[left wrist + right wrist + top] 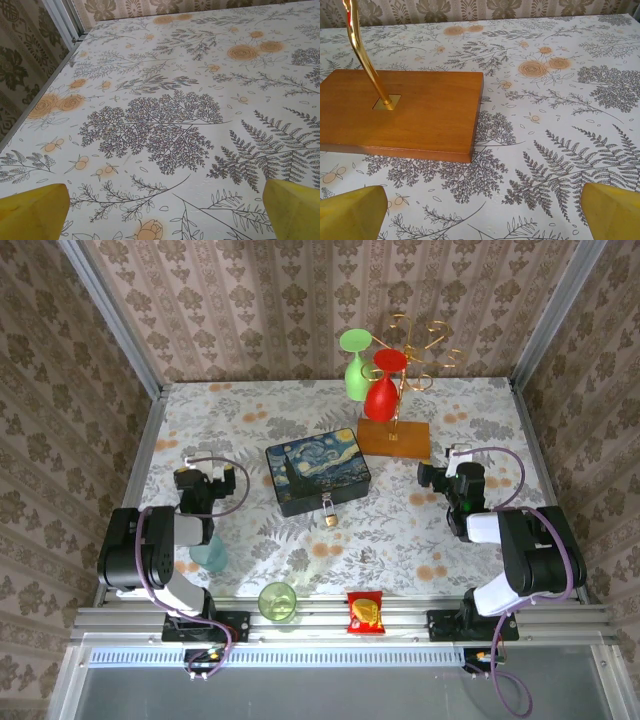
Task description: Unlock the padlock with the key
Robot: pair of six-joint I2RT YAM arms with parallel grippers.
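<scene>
Brass padlock (328, 512) overhead, left end effector (165, 210) wide, right end effector (485, 210) wide before wooden base (425, 115)

You have bright, even, diffuse light in all three views, and the shadows stay soft. Ahead of your left gripper (163, 217) the tablecloth (165, 125) print is crisp, while the yellow fingertips (30, 212) at the bottom corners look blurred. Ahead and left of your right gripper (482, 217), the wooden base (420, 110) throws a thin dark shadow along its near edge, and the gold stem (364, 57) carries a bright streak of glare. Overhead, the frame posts (112, 315) lean outward at the edges.
</scene>
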